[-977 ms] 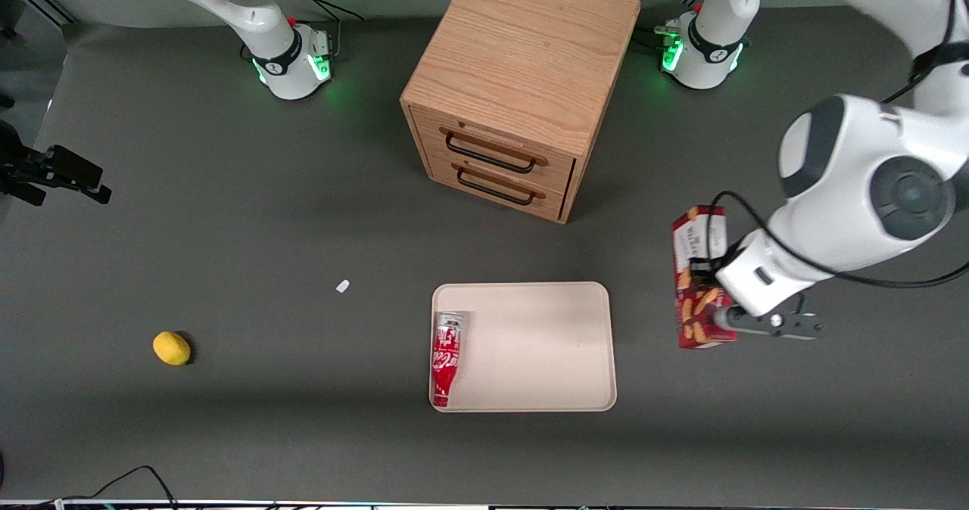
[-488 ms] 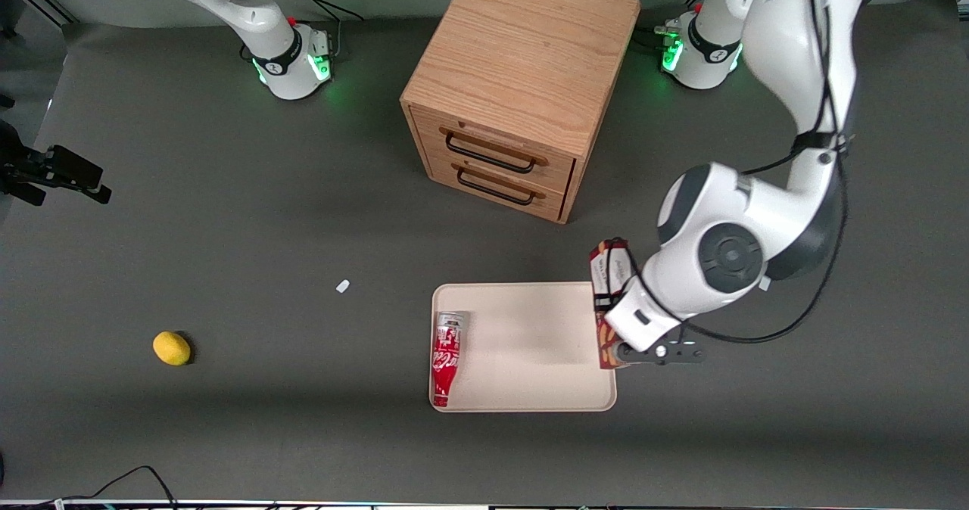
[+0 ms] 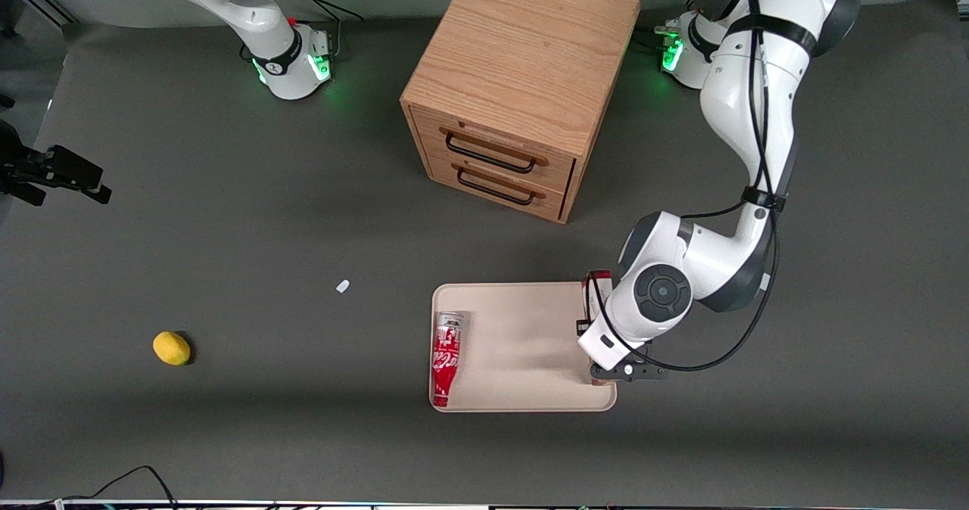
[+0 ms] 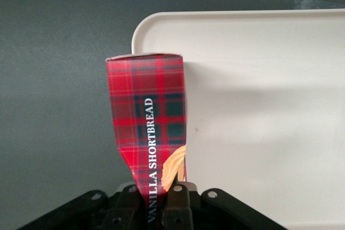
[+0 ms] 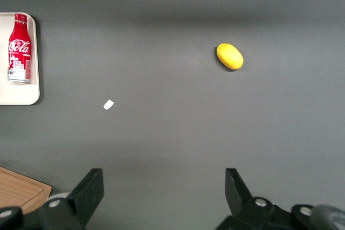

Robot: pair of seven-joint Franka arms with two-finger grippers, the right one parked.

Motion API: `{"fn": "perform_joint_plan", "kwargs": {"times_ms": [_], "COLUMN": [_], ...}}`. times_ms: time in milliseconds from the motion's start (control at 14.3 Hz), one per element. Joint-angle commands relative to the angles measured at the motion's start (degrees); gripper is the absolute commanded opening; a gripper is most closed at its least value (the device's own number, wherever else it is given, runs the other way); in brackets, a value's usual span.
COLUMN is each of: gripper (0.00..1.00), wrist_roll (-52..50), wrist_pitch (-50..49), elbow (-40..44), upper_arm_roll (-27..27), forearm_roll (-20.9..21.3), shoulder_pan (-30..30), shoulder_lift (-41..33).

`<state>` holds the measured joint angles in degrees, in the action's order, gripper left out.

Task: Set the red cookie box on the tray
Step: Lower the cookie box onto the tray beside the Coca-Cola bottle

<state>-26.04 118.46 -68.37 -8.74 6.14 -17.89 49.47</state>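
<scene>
Yellow and rounded, a lemon-like fruit [image 3: 172,348] lies on the grey bench [image 3: 265,237] toward the parked arm's end, well apart from the tool, and a small white scrap [image 3: 343,286] lies between it and the tray. Nearer the tool, a red Coca-Cola bottle-shaped can [image 3: 446,357] lies flat in the tray [image 3: 522,400], along the tray edge farthest from the tool. A wooden two-drawer cabinet [image 3: 522,86] stands farther from the front camera than the tray, its drawer fronts turned toward the tray. The tool [image 3: 598,355] hangs over the tray's edge toward the working arm's end, mostly hidden in the front view by the white wrist above it. In the wrist view the tool's black fingers [image 4: 178,206] are clenched on the tartan side of the red cookie box [image 4: 148,127], which reads VANILLA SHORTBREAD. The box stretches away from the tool along the tray's rim, at a rounded corner of the tray, with the grey bench on one side of it and the beige tray floor on the other.
</scene>
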Motion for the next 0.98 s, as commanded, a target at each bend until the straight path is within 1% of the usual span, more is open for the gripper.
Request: {"fn": "perform_joint_plan", "kwargs": {"times_ms": [0,488,558,628,767,907], "gripper": [0.0,0.0,0.07,0.34,1.0,1.0], "wrist_roll": [-1.6,-1.6,-1.6,-1.0,-1.6,-2.3], "wrist_pitch": [1.0,1.4,1.4,1.5,4.1,5.8], "elbow": [2.5,2.1,1.7,1.5,0.3,-0.3], "upper_arm_roll": [1.1,1.2,1.2,1.2,1.2,1.2], "forearm_roll": [1.5,1.7,1.7,1.7,3.1,3.6], "shoulder_pan": [-1.4,-1.7,-1.6,-1.5,-1.6,-1.7], "shoulder_lift": [1.6,2.2,2.2,2.2,1.9,1.9]}}
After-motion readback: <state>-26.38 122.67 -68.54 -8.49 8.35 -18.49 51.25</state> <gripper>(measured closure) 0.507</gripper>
